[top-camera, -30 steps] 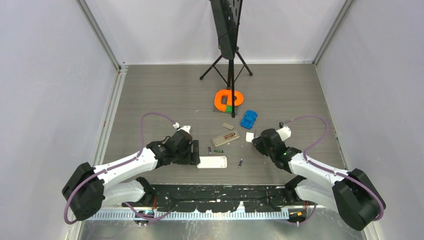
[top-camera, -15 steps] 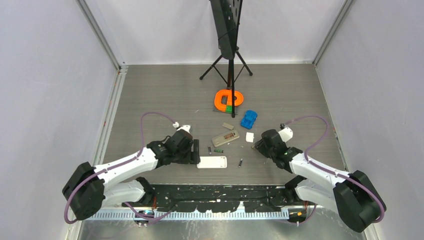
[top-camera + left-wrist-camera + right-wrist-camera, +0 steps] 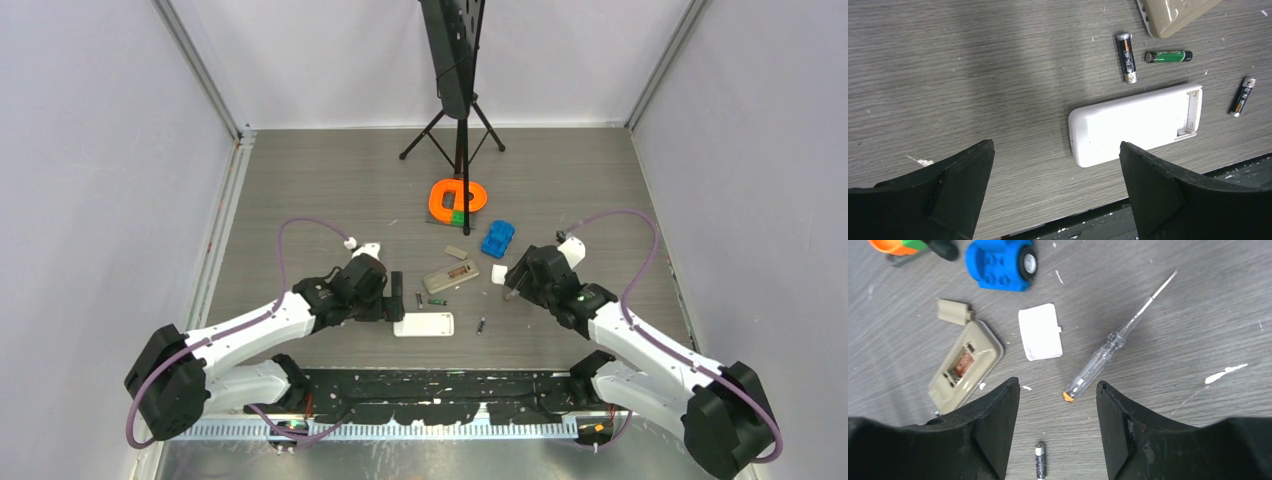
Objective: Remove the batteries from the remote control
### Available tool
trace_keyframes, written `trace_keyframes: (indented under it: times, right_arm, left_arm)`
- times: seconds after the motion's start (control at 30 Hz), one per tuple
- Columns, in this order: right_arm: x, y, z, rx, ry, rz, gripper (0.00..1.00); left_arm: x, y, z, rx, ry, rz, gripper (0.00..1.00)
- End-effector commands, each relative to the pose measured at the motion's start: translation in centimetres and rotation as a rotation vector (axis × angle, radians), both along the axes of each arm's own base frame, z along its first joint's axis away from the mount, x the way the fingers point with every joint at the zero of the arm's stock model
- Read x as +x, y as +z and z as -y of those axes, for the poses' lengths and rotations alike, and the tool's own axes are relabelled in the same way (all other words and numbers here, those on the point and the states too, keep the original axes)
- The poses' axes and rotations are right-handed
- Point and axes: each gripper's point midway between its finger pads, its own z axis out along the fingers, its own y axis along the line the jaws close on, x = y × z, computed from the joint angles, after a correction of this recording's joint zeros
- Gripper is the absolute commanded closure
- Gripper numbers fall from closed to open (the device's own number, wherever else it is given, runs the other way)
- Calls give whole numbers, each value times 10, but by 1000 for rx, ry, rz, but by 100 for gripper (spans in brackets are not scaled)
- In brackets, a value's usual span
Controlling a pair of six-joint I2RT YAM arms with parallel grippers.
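A white remote [image 3: 1135,122] lies face down near the front edge, its battery bay open at the right end; it also shows in the top view [image 3: 424,324]. Three dark batteries lie loose around it: one [image 3: 1126,50], a green-labelled one [image 3: 1168,56], and one to the right [image 3: 1242,96]. A beige remote [image 3: 965,365] lies with its bay open. My left gripper [image 3: 1055,190] is open and empty, above the table left of the white remote. My right gripper [image 3: 1058,405] is open and empty, above a clear-handled stick tool.
A clear-handled metal-tipped stick tool [image 3: 1118,347] lies right of a white cover [image 3: 1040,338]. A beige cover [image 3: 954,311], a blue toy car [image 3: 1000,260], an orange ring [image 3: 458,196] and a black tripod stand [image 3: 458,120] lie farther back. The table's front edge [image 3: 1088,220] is close.
My left gripper has opened wider, barely moving. My right gripper has shifted slightly and risen, opening.
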Motion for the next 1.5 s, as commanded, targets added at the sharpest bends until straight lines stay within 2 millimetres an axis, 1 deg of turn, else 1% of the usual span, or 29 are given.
trace_keyframes:
  times: [0.0, 0.17, 0.3, 0.4, 0.47, 0.6, 0.67, 0.7, 0.73, 0.77, 0.8, 0.83, 0.9, 0.93, 1.07, 1.17, 1.23, 1.3, 1.33, 1.47]
  right_arm:
    - [10, 38, 5, -36, 21, 92, 35]
    - [14, 66, 20, -104, 8, 164, 29]
    - [18, 88, 35, -211, 10, 214, 23]
    - [25, 102, 49, -295, -14, 244, 21]
    - [30, 111, 55, -342, -25, 253, 20]
    - [44, 131, 66, -388, -49, 241, 18]
    - [51, 137, 72, -378, -66, 227, 17]
    - [54, 140, 73, -348, -71, 222, 16]
    - [58, 142, 79, -302, -90, 215, 16]
    - [60, 143, 77, -258, -82, 210, 16]
    - [63, 143, 86, -215, -119, 202, 16]
    - [65, 144, 88, -180, -123, 197, 15]
    - [67, 147, 93, -143, -130, 192, 13]
    - [67, 148, 95, -141, -125, 189, 12]
    - [64, 155, 105, -169, -119, 172, 10]
    - [61, 161, 112, -202, -136, 154, 9]
    - [57, 166, 118, -215, -165, 143, 8]
    - [55, 167, 120, -208, -190, 146, 8]
    - [55, 166, 118, -198, -190, 148, 8]
    - [51, 148, 110, -146, -182, 124, 8]
  left_arm:
    - [15, 16, -5, 28, 34, 48, 0]
    - [26, 21, -15, 41, 61, 41, 0]
    - [41, 29, -23, 22, 103, 38, 0]
    - [57, 42, -25, -18, 139, 76, 0]
    - [72, 55, -25, -58, 168, 113, 0]
    - [94, 75, -30, -116, 215, 135, 0]
    - [101, 80, -37, -135, 247, 138, 0]
    - [103, 81, -41, -151, 267, 134, 0]
    - [107, 82, -47, -169, 296, 132, 0]
    - [108, 83, -49, -201, 302, 119, 0]
    - [110, 83, -54, -221, 322, 111, 0]
    - [112, 84, -62, -230, 348, 109, 0]
    - [111, 85, -73, -219, 382, 100, 0]
    - [110, 85, -80, -186, 403, 101, 0]
    - [101, 87, -113, -46, 474, 146, 0]
    - [96, 87, -133, 37, 532, 176, 0]
    - [93, 85, -141, 70, 554, 176, 0]
    - [91, 85, -145, 94, 570, 169, 0]
    - [91, 85, -146, 100, 574, 169, 0]
    - [91, 90, -148, 111, 565, 175, 0]
